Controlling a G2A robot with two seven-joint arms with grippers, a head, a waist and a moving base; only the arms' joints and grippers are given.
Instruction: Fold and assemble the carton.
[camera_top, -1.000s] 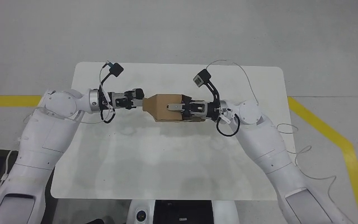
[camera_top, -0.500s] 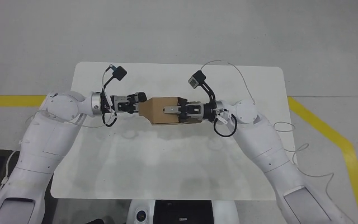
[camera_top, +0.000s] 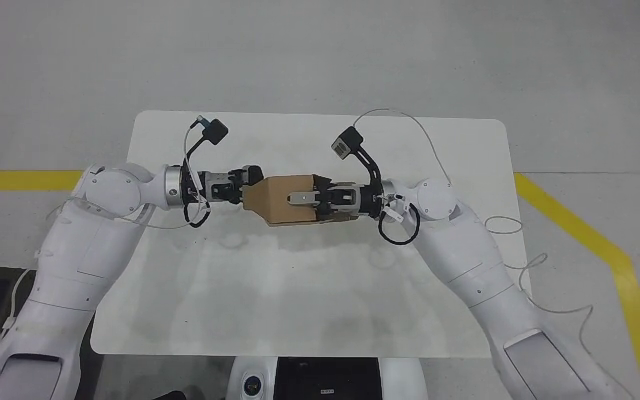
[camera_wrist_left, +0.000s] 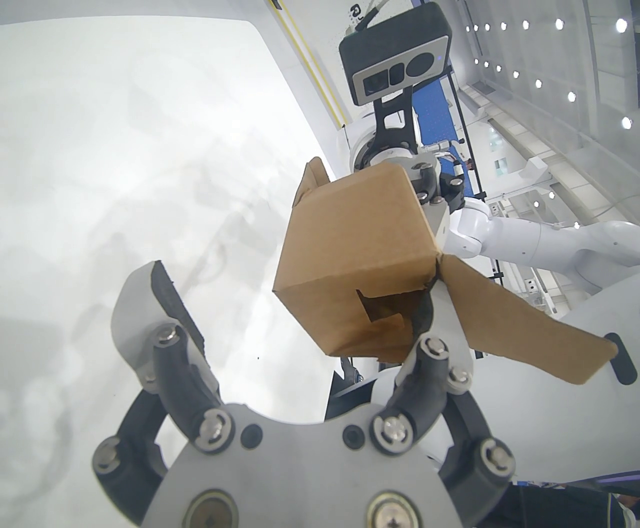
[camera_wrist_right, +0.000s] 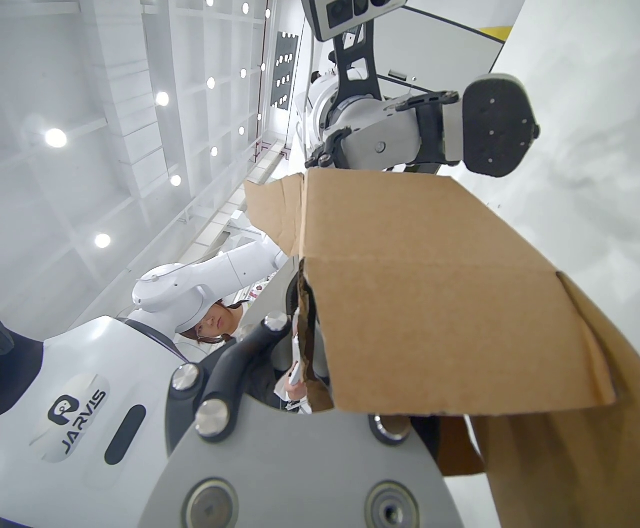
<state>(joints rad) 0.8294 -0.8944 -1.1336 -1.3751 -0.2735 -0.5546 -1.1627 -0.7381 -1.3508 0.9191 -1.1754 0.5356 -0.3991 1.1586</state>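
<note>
Left pincer (camera_top: 246, 187) gapes against one carton (camera_top: 275, 200); right pincer (camera_top: 318, 195) is clamped on it.

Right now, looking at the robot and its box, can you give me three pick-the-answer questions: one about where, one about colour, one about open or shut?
1. Where is the carton?
A) on the floor
B) between the left gripper and the right gripper, over the table
C) under the table

2. What colour is the carton?
A) brown
B) blue
C) green

3. How is the left gripper?
A) shut on a pen
B) shut tight on nothing
C) open

Answers:
1 B, both arms meet at it over the white tabletop.
2 A, it is plain brown cardboard.
3 C, its jaws stand wide apart, one at the carton's end.
</note>
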